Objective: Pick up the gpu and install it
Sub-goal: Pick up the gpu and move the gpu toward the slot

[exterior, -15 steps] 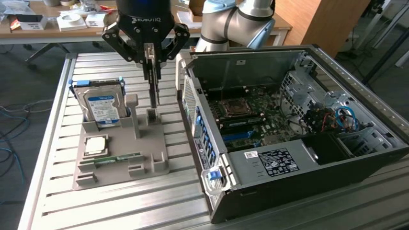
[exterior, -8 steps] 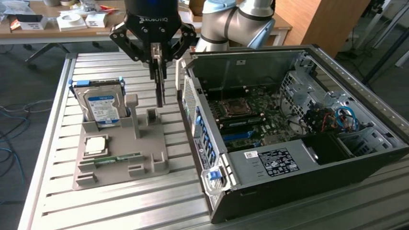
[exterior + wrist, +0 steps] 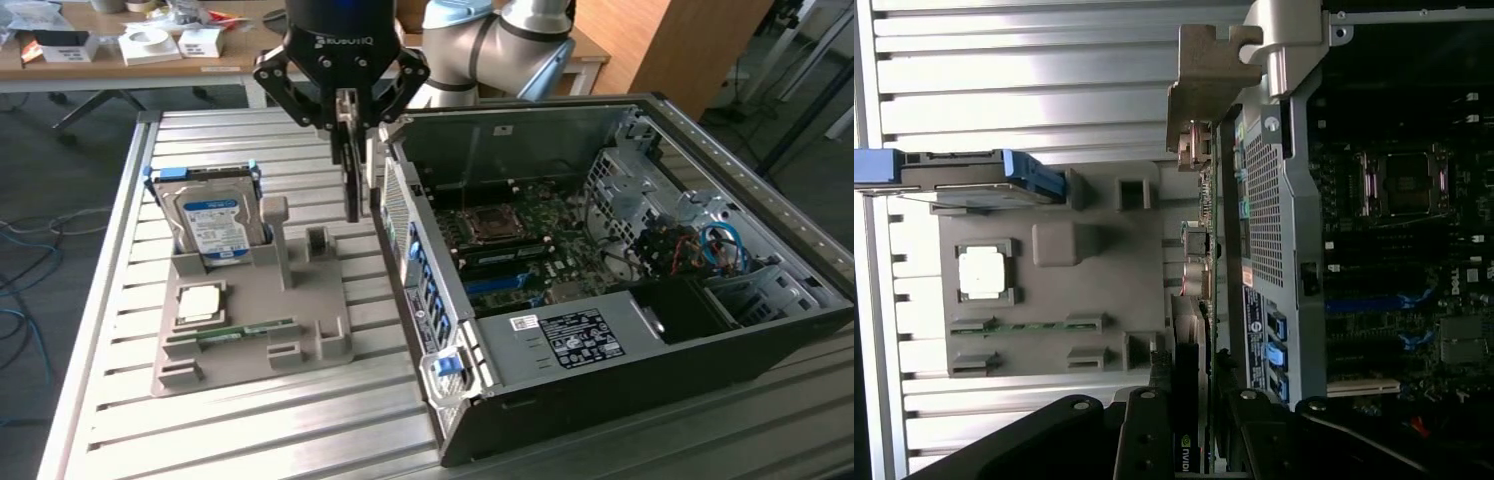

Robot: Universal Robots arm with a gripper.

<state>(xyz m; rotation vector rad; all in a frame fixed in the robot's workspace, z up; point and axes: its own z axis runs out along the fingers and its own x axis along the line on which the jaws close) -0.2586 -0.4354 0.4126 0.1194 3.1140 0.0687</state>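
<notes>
Black claw (image 3: 1189, 435) fingers (image 3: 1144, 430) sit closest to the wrist camera, closed partway onto the gpu (image 3: 1196, 260) and pinching its thin edge from both sides. The card shows edge-on there: a narrow green board with small dark and copper-coloured parts, a logo printed near the grip, and a bent silver metal bracket at the end farthest from the claw. In the exterior view the claw (image 3: 350, 105) hangs over the slatted metal surface (image 3: 240, 430) with the gpu (image 3: 352, 180) held upright below it, a slim dark strip pointing down. The card is between the grey holder (image 3: 314, 300) and the open computer case (image 3: 534, 350), just beside the case's perforated outer wall (image 3: 1269, 200). Its lower end hangs clear of the holder. On the holder a silver hard drive (image 3: 214, 225) with a blue label stands upright, a square processor (image 3: 200, 303) lies flat, and a narrow green memory stick (image 3: 247, 330) lies near it.
</notes>
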